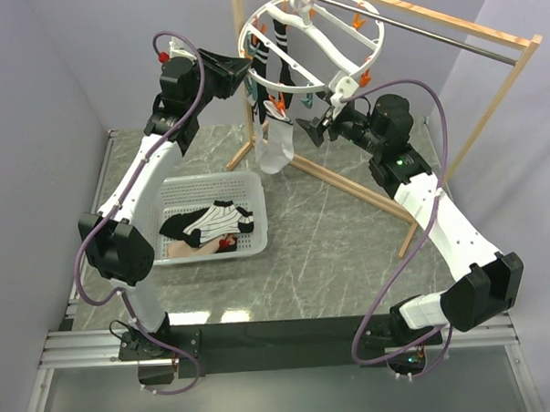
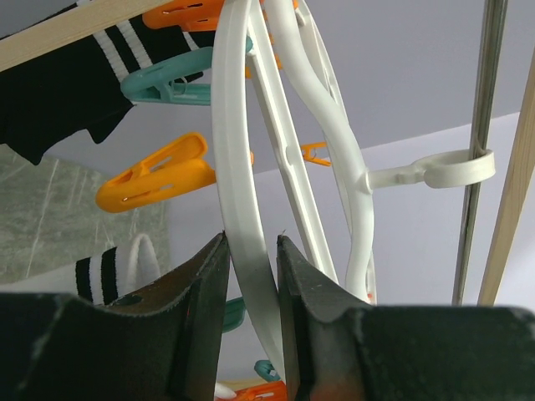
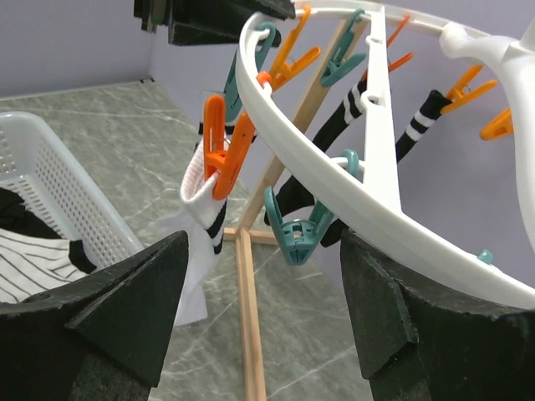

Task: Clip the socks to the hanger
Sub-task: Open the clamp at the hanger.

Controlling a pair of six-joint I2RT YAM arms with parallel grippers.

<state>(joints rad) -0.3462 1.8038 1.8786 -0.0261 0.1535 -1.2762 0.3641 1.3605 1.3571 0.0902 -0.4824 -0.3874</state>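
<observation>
In the basket at centre left, a striped sock and a black sock lie unclipped. My left gripper, upper left, is pinched narrowly on the rim of the hanger at top centre. Several socks hang clipped there, a white sock among them. My right gripper, just right of it, gapes wide and empty.
</observation>
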